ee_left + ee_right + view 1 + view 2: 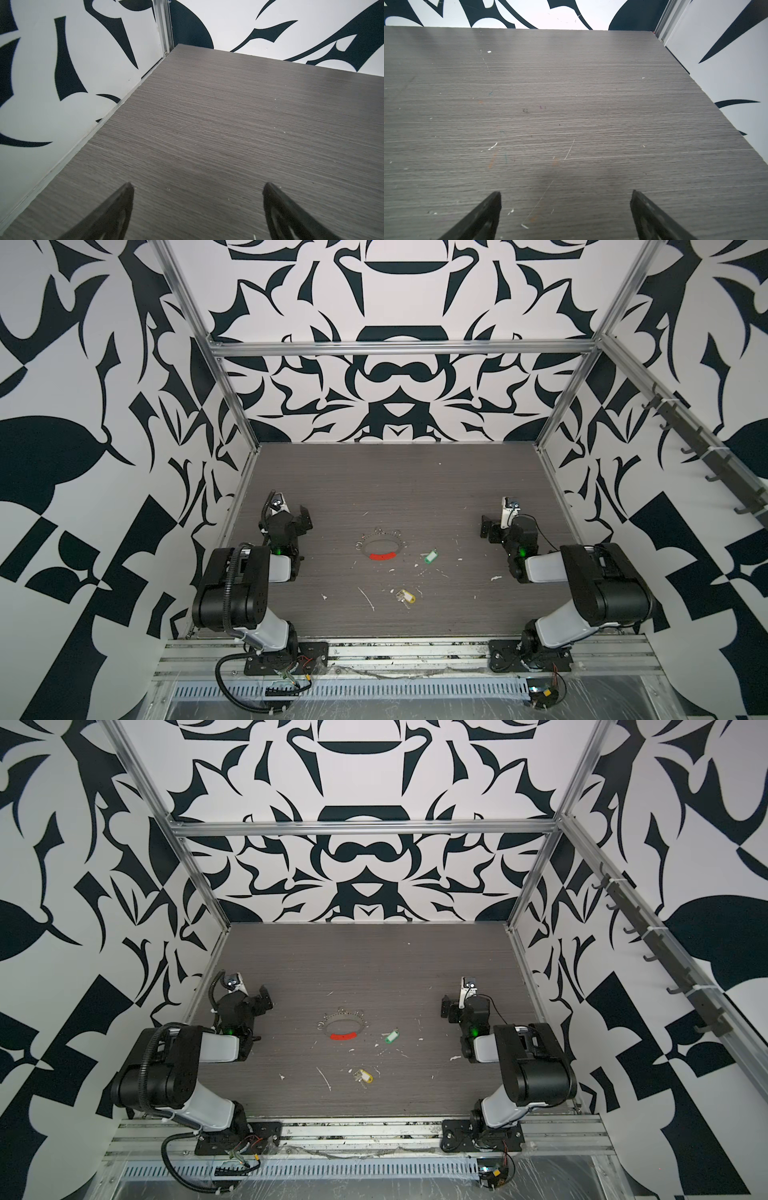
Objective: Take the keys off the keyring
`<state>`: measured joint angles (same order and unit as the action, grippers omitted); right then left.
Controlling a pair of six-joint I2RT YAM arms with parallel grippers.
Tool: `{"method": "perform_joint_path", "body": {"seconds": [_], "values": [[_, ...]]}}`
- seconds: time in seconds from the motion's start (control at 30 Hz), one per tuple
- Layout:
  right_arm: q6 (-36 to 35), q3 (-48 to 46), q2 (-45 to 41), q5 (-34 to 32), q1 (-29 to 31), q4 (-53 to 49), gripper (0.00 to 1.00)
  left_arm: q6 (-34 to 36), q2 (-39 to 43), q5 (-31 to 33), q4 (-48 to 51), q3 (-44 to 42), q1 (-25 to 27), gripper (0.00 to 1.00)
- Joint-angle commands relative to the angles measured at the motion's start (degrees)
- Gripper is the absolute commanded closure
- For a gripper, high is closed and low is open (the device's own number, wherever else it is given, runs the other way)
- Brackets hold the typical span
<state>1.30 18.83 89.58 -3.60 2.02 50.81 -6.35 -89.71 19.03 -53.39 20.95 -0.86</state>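
Grey wood-grain tabletop (374, 481), boxed in by black-and-white patterned walls (104, 448), carries the keyring (382, 556) near its middle, its red sleeve on the near arc. Both keys lie off the loop: the green-tagged key (430, 557) is near its right side and the yellow-tagged key (405, 596) is closer to the front edge. The left gripper (197, 187) and right gripper (566, 194) sit well apart from them at the table's two sides, each with its fingers spread wide over bare wood.
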Motion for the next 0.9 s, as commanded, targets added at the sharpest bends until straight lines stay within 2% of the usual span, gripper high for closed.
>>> {"method": "perform_joint_path", "body": {"seconds": [0.0,0.13,0.17,0.3,0.43,0.6,0.7,0.87], "values": [[-0.23,1.35,-0.89,0.39,0.35,1.27,0.0,0.02,-0.26,-0.31,-1.99,-0.29,-0.27,0.01],[0.18,1.45,-1.08,-0.43,0.35,1.68,0.0,0.04,-0.2,-0.31,-1.99,-0.26,-0.28,0.01],[0.71,2.24,-2.84,-1.0,0.37,-1.15,0.0,0.12,-0.27,-0.3,-2.03,-0.29,-0.24,0.01],[0.83,11.75,-15.79,1.04,0.55,-23.78,0.0,0.03,-0.26,-0.29,-2.12,-0.29,-0.22,0.01],[0.64,18.59,-24.69,5.29,0.8,-31.2,0.0,0.04,-0.16,-0.3,-2.07,-0.36,-0.27,0.01],[0.11,14.96,-24.47,2.34,0.79,-29.18,0.0,0.06,-0.23,-0.31,-2.08,-0.37,-0.2,0.01],[0.22,7.14,-19.96,0.43,0.79,-19.82,0.0,0.13,-0.24,-0.31,-2.07,-0.35,-0.24,0.01],[-0.16,2.57,-9.73,-0.2,0.37,-7.72,0.0,0.05,-0.17,-0.32,-2.16,-0.36,-0.19,0.01]]}}
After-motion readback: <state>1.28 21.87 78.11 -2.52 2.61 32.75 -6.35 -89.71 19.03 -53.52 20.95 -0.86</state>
